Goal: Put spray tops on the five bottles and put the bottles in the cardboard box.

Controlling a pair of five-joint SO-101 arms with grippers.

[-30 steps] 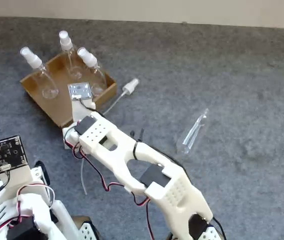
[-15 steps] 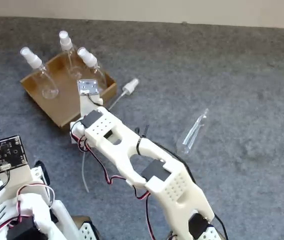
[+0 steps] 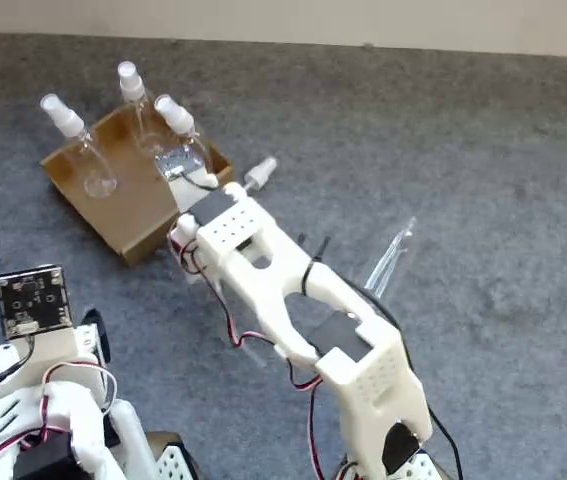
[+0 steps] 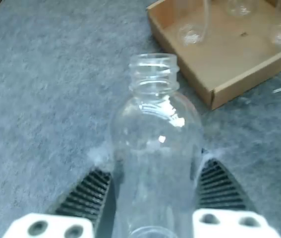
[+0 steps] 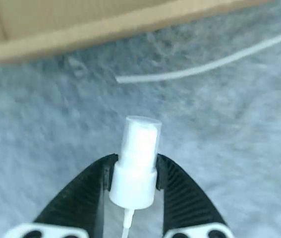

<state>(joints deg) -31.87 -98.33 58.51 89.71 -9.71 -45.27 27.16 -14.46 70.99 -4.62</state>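
The right arm has been swung sideways along the box (image 3: 123,205) edge. A spray top (image 5: 134,158) is clamped in the right gripper (image 5: 133,166). An uncapped bottle (image 4: 155,134) is gripped by the left gripper (image 4: 152,171) near the box. The top should be centred over the neck before being lowered.

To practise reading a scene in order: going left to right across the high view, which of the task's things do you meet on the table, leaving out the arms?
cardboard box → loose spray top → bottle lying on its side
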